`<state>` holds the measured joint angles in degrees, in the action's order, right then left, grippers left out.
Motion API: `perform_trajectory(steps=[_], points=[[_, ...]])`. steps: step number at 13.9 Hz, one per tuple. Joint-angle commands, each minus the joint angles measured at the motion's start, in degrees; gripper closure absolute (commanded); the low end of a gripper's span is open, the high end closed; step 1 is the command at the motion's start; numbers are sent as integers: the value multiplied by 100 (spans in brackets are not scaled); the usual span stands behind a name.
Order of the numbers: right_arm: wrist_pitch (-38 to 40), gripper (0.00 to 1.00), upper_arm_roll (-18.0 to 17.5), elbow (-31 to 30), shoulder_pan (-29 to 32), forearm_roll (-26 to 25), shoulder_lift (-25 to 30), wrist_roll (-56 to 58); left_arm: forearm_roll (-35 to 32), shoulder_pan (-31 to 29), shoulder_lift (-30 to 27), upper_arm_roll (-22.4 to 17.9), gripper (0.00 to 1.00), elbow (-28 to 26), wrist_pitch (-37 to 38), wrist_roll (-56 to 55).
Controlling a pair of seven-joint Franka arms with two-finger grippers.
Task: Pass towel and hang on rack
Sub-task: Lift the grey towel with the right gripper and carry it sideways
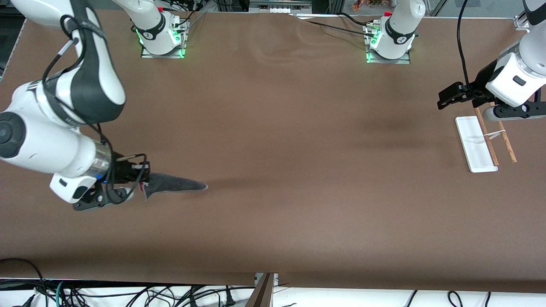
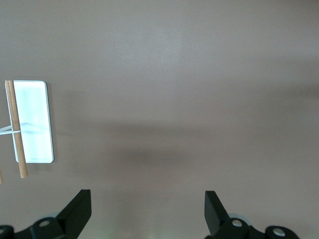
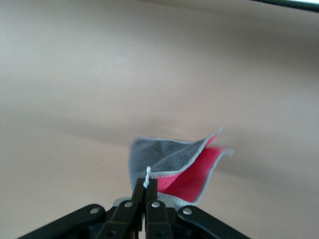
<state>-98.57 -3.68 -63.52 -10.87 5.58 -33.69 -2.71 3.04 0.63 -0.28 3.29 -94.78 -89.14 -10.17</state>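
My right gripper (image 1: pixel 143 174) is shut on an edge of the towel (image 1: pixel 177 184), toward the right arm's end of the table. The dark grey towel trails from the fingers high over the brown tabletop. In the right wrist view the gripper (image 3: pixel 148 188) pinches the towel (image 3: pixel 167 158), whose pink-red reverse shows. The rack (image 1: pixel 477 147), a white base with two brown rods (image 1: pixel 487 138), lies toward the left arm's end. My left gripper (image 1: pixel 444 100) is open and empty, up over the table beside the rack. The left wrist view shows its gripper (image 2: pixel 147 211) and the rack (image 2: pixel 35 122).
The arm bases (image 1: pixel 162 36) (image 1: pixel 390 40) stand along the table's edge farthest from the front camera. Cables (image 1: pixel 128 294) and a wooden piece (image 1: pixel 262 290) lie off the table's edge nearest that camera. The brown table cover (image 1: pixel 298 170) spans the middle.
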Motion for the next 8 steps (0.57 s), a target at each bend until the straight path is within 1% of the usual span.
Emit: perform_trajectory(steps=[1,3,5,7,8], points=[[40,100,16,128,-432,66,117,-1183,48,-37,45,5,0,118,63,-64],[-109,100,-132,348,-714,66,108,-2045,48,-46,54,-30,0,118,-15,-64],[-477,100,-387,375,-933,66,108,-2950,30,-81,299,-56,0,170,-139,-11],[-899,100,-755,375,-1039,58,108,-3917,39,-98,423,-65,0,363,-86,-11],[-1145,100,-940,375,-1118,58,108,-4260,13,-107,554,-57,0,355,-86,-11]])
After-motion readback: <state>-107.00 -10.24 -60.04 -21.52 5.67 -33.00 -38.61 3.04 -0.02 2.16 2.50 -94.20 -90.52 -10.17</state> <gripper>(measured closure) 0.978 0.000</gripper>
